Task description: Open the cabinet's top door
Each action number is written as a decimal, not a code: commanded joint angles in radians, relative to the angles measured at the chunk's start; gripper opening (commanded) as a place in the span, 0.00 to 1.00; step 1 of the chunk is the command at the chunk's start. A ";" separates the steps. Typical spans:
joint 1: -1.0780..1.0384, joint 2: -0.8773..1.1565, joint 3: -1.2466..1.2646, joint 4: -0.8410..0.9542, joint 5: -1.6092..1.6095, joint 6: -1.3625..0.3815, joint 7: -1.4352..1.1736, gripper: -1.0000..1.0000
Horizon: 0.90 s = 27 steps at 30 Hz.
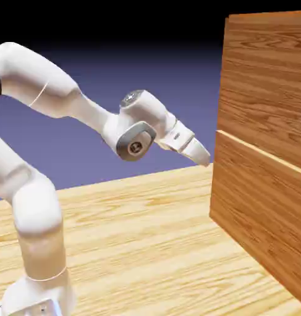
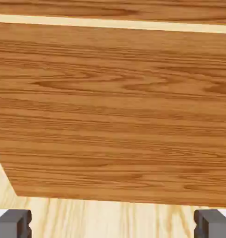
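The cabinet (image 1: pixel 264 185) fills the exterior view's right side, reddish-brown wood grain, split by a thin pale seam (image 1: pixel 258 150). The top door (image 1: pixel 267 74) is the panel above that seam; no handle shows on it. My gripper (image 1: pixel 202 154) hangs just left of the cabinet's near edge, at about seam height, pointing toward it and apart from it. In the hand view the lower panel (image 2: pixel 114 111) fills most of the picture, with the seam (image 2: pixel 110 23) near the top and a strip of the top door (image 2: pixel 110 5) above it. The grey fingertips (image 2: pixel 12 224) stand wide apart, with nothing between them.
Pale yellowish wood-plank floor (image 1: pixel 146 228) runs under the arm and up to the cabinet's foot, and it also shows below the panel in the hand view. The arm's white links (image 1: pixel 35 203) rise at the exterior view's left.
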 commanded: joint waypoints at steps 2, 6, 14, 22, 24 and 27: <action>0.047 -0.011 -0.055 0.043 -0.087 0.012 0.057 0.50; 0.140 -0.033 -0.165 0.128 -0.261 0.036 0.172 0.50; 0.326 -0.078 -0.384 0.298 -0.609 0.084 0.400 0.50; 0.513 -0.122 -0.603 0.468 -0.957 0.132 0.629 0.50; 0.559 -0.133 -0.658 0.511 -1.044 0.144 0.686 0.50; 0.629 -0.150 -0.740 0.575 -1.174 0.162 0.772 0.50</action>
